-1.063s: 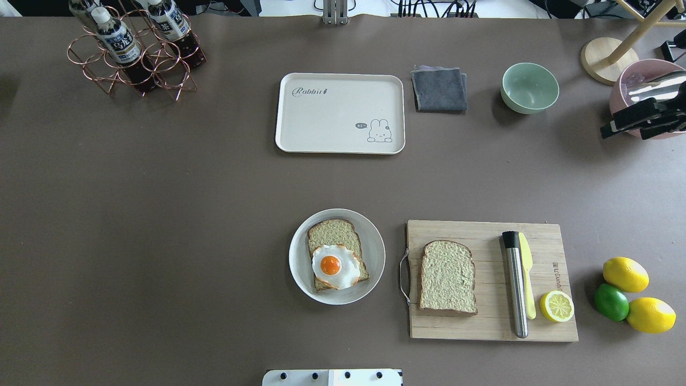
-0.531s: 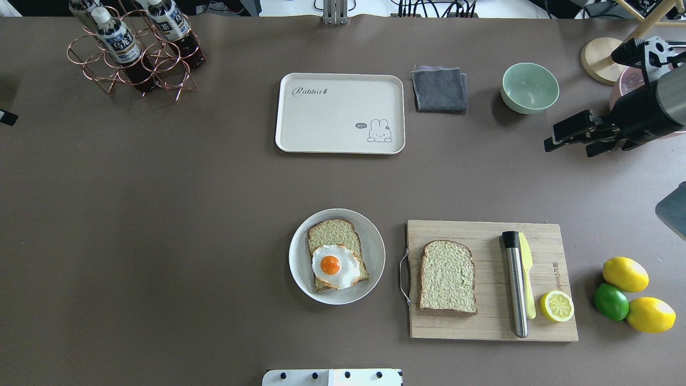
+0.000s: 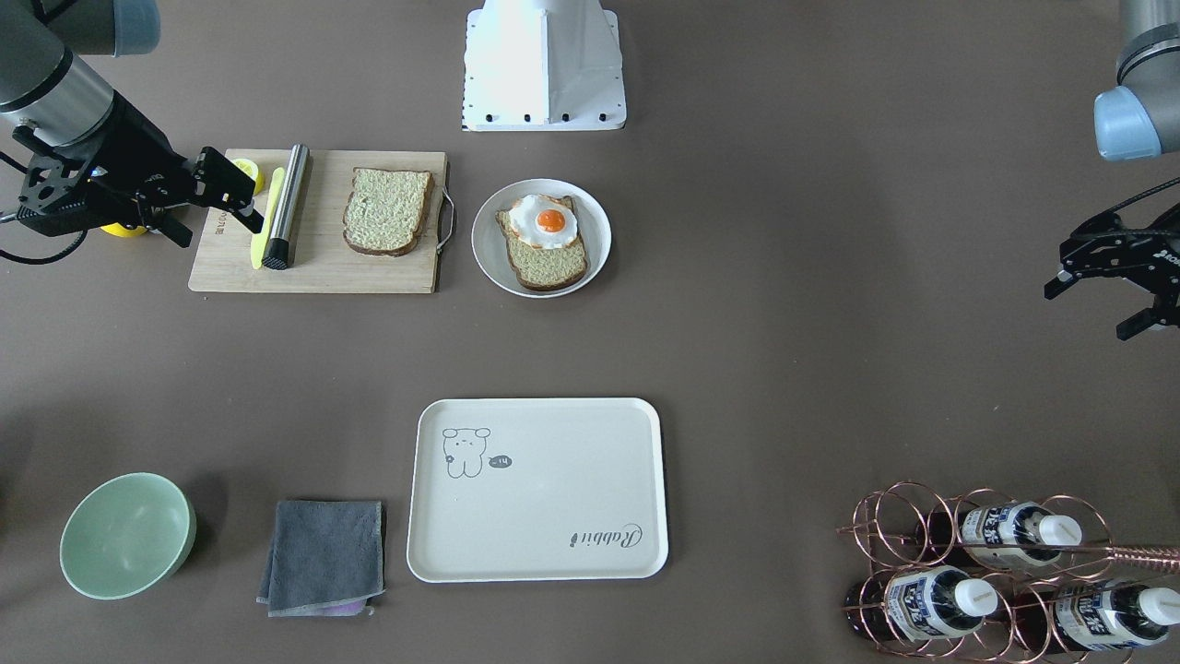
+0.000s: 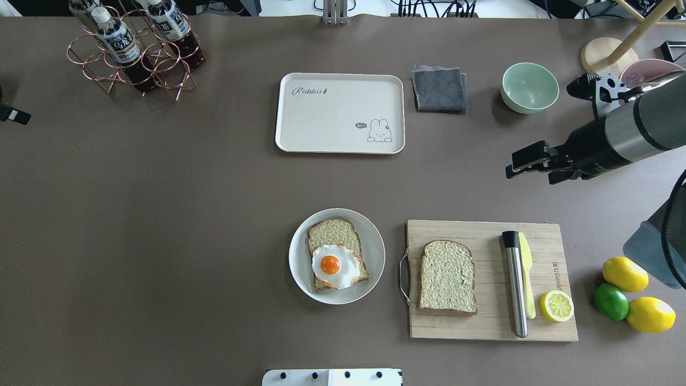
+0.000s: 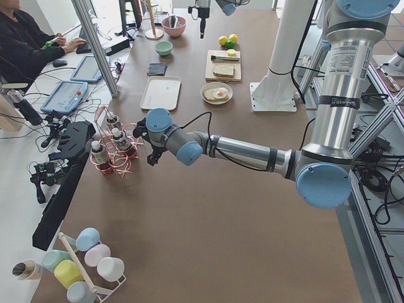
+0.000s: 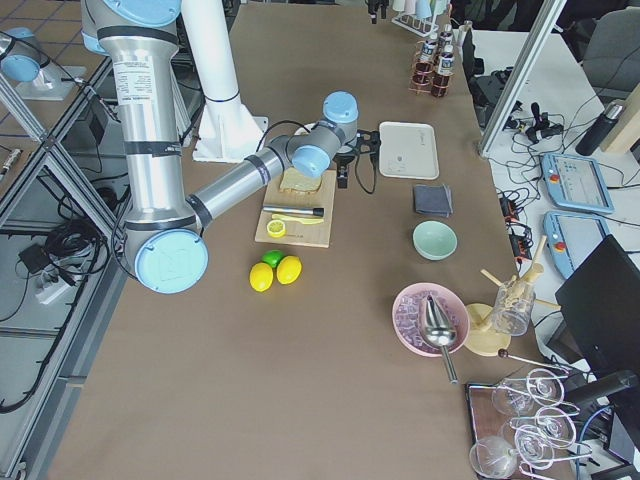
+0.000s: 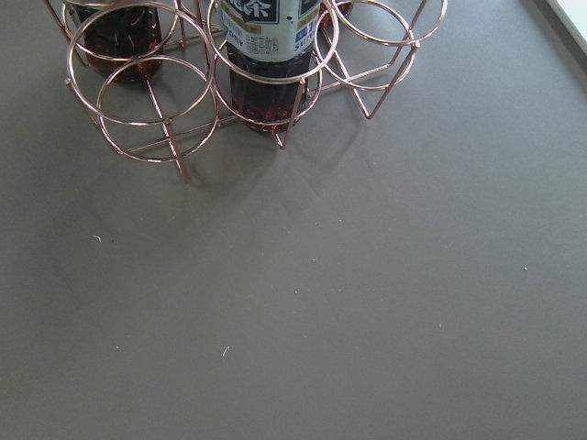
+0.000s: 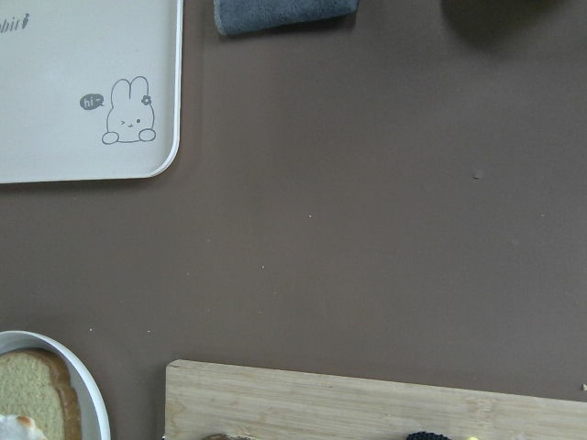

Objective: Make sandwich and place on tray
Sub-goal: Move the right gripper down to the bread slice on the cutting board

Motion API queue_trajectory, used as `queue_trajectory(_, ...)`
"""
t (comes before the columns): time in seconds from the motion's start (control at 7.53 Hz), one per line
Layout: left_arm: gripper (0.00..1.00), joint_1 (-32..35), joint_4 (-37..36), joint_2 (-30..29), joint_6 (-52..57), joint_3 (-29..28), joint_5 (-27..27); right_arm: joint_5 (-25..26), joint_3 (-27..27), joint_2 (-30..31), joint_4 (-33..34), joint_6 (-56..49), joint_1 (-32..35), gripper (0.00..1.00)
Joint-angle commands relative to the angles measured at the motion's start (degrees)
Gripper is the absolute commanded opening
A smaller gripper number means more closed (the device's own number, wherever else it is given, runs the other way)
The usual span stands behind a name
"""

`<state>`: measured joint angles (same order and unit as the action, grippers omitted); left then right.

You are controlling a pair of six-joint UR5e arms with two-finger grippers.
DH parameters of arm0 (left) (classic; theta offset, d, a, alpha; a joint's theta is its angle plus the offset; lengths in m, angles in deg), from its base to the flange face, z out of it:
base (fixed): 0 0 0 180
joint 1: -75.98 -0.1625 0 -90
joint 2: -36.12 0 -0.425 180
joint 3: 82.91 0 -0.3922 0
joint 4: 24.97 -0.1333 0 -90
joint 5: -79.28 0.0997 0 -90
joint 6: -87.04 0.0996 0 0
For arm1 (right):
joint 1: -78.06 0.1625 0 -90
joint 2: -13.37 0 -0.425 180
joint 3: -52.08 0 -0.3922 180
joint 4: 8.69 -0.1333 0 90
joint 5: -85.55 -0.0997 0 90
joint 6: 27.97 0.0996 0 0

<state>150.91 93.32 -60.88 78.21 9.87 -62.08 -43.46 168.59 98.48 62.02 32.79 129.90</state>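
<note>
Though the fried egg (image 4: 330, 265) tops one bread slice (image 4: 333, 232), the second slice (image 4: 447, 276) lies near the spread, empty right gripper (image 4: 520, 165); stacking and tray (image 4: 321, 120) placement remain.

An egg-topped bread slice (image 4: 332, 231) lies on a white plate (image 4: 300, 265), second slice (image 4: 447, 276) flat on wooden board (image 4: 482, 321), cream tray (image 4: 332, 118) well apart.

Open table (image 4: 343, 182) between plate (image 4: 375, 239) and tray (image 4: 337, 115); cloth (image 4: 439, 88), bowl (image 4: 529, 87) beside tray's right; bottle rack (image 4: 134, 53) far left.
</note>
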Motion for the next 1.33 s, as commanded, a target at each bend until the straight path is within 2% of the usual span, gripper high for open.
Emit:
queue_trajectory(0.0,0.98,-0.4,3.8,0.4,-3.6,0.6,0.5,5.2,0.1,0.3,-4.1,7.3,-6.4,1.0)
queue_trajectory(0.4,0.98,-2.2,4.1,-0.3,-7.5,1.1,1.4,8.4,0.1,0.7,-7.2,11.3,-11.7,1.0)
queue_trajectory(0.8,0.98,-6.2,7.6,-1.4,-15.5,1.2,4.7,14.9,-0.3,3.4,-11.5,14.1,-18.1,1.0)
queue_trajectory(0.93,0.98,-6.9,7.6,-1.5,-15.5,1.2,5.9,17.9,-0.7,3.4,-11.8,16.4,-20.7,1.0)
queue_trajectory(1.2,0.98,-7.0,7.6,-2.1,-15.6,0.9,6.0,19.7,-1.6,3.5,-12.8,17.8,-23.5,0.99)
